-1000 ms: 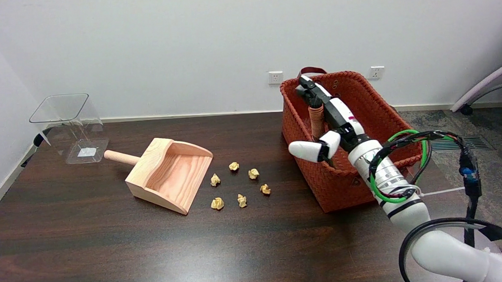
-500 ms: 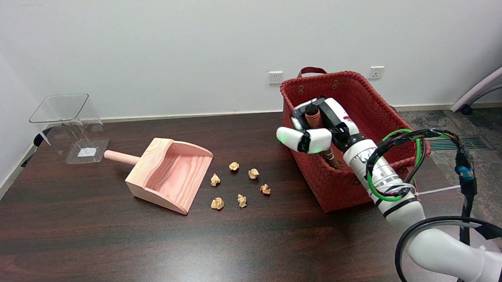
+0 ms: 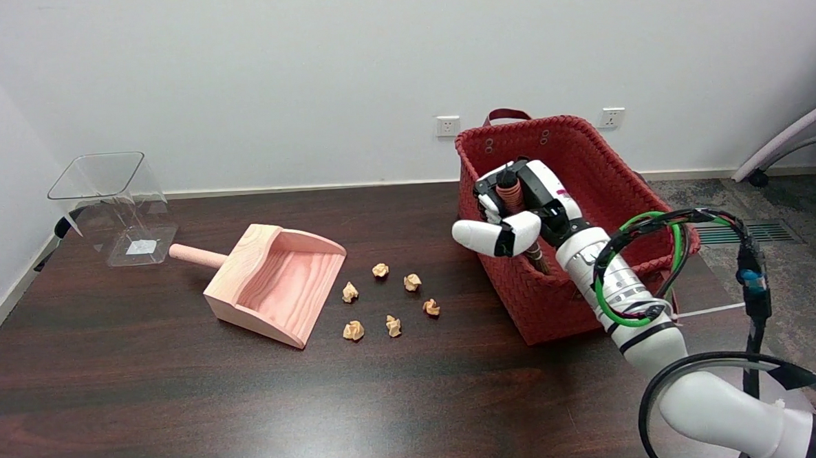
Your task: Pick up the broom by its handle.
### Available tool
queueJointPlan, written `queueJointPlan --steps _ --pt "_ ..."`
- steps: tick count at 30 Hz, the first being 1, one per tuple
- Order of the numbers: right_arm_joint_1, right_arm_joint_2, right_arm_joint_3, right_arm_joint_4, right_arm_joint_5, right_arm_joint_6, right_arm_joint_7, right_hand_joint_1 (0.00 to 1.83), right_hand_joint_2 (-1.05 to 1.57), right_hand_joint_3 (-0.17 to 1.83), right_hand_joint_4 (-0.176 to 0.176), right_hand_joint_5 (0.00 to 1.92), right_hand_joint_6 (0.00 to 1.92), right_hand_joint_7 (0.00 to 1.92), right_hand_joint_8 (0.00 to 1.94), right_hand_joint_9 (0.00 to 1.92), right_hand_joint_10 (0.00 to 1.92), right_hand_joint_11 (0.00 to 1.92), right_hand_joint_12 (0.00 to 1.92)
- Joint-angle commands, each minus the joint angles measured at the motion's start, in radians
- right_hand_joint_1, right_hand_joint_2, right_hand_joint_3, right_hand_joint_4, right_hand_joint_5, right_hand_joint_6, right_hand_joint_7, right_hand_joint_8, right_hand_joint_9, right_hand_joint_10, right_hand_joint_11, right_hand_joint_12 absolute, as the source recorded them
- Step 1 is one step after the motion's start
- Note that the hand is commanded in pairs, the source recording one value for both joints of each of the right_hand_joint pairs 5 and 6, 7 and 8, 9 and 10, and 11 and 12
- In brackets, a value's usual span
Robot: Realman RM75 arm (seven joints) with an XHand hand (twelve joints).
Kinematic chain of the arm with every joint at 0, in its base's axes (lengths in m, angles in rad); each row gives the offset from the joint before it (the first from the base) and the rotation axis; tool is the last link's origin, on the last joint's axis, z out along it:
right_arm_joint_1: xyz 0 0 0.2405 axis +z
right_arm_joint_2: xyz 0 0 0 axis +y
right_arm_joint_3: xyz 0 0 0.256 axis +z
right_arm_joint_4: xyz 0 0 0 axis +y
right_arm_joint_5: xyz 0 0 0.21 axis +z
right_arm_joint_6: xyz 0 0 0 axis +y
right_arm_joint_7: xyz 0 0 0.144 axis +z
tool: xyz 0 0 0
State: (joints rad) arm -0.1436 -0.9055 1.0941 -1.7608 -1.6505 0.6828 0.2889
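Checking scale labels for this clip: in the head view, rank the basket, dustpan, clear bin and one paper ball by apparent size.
1. Basket, largest.
2. Dustpan.
3. Clear bin: near the dustpan's size and farther off, so unsure.
4. Paper ball, smallest.

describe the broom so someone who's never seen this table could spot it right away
Find the red woven basket at the table's right side. The right hand reaches into it, its fingers wrapped around a brownish ribbed stick standing up inside: the broom handle. It is the only thing showing in the basket; the wooden dustpan and crumpled paper balls lie left, on the tabletop.
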Motion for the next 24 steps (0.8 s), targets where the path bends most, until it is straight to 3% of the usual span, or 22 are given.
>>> queueJointPlan --steps 1,6,7,10,15,24 --pt "0.005 -0.021 0.004 -0.007 -0.002 0.023 -0.010 1.15 -0.19 1.03 0.000 1.92 1.92 1.92 1.92 1.92 1.92 1.92 1.92" --pt "0.010 -0.022 0.013 -0.020 0.005 0.027 -0.011 1.26 0.28 0.91 0.000 1.92 1.92 1.92 1.92 1.92 1.92 1.92 1.92" --pt "0.010 -0.022 0.019 -0.023 0.005 0.036 -0.011 1.31 0.57 0.91 0.000 1.92 1.92 1.92 1.92 1.92 1.92 1.92 1.92" --pt "0.015 -0.022 0.039 -0.038 0.000 0.052 -0.013 1.34 0.87 0.81 0.000 1.92 1.92 1.92 1.92 1.92 1.92 1.92 1.92" --pt "0.020 -0.022 0.080 -0.071 -0.002 0.051 -0.083 1.33 1.03 0.73 0.000 1.92 1.92 1.92 1.92 1.92 1.92 1.92 1.92" --pt "0.077 -0.010 0.142 -0.102 0.024 0.013 -0.183 1.33 1.08 0.73 0.000 1.92 1.92 1.92 1.92 1.92 1.92 1.92 1.92"
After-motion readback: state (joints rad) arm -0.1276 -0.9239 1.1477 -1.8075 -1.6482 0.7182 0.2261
